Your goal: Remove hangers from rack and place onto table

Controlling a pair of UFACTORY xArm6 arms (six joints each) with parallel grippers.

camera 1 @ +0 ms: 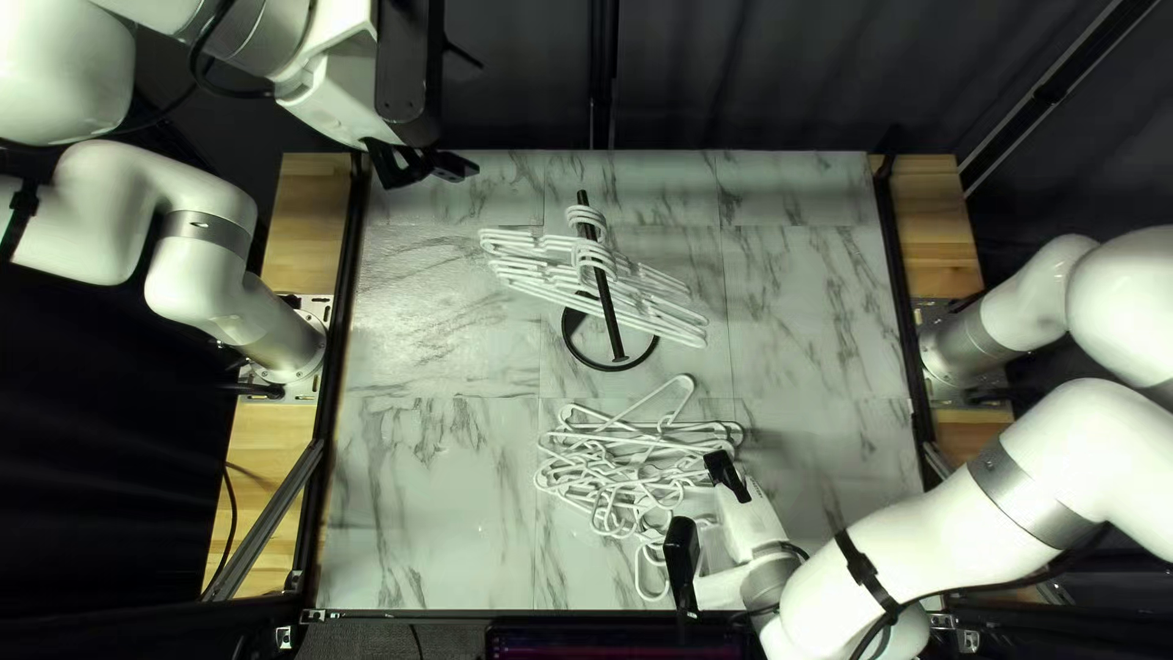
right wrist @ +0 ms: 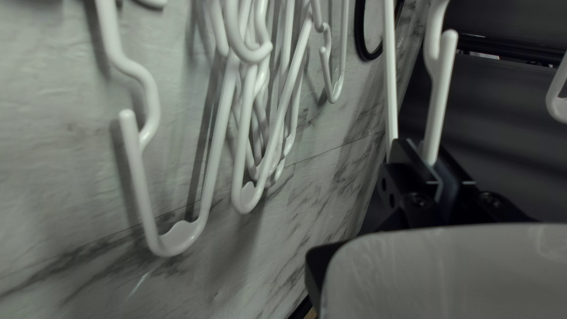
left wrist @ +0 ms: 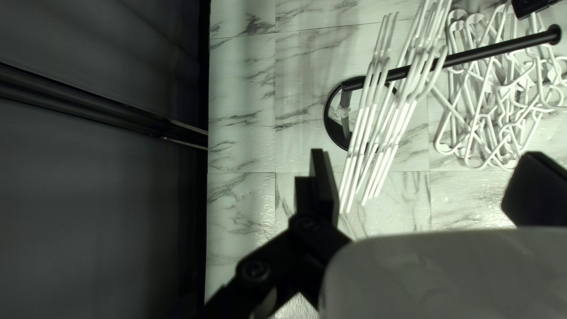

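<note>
My left gripper [camera 1: 428, 164] is raised over the table's far left corner; in its wrist view the left gripper [left wrist: 427, 168] is open, nothing between its fingers. Ahead of it, several white hangers [left wrist: 378, 112] hang on the black rack [left wrist: 502, 48]. In the top left view those hangers [camera 1: 556, 275] cross the rack [camera 1: 610, 312]. A tangled pile of white hangers [camera 1: 611, 471] lies nearer the front edge. At the pile's right side is my right gripper [camera 1: 726, 474]. The right wrist view shows the right gripper [right wrist: 437, 168] shut on a white hanger [right wrist: 437, 112], other hangers [right wrist: 260, 106] beside it.
The marble-patterned table [camera 1: 813, 306] extends on both sides of the rack. A round black base [camera 1: 570, 345] stands under the hanging hangers. Dark curtain [camera 1: 782, 73] hangs beyond the far edge. The right forearm reaches in low over the table's front right corner.
</note>
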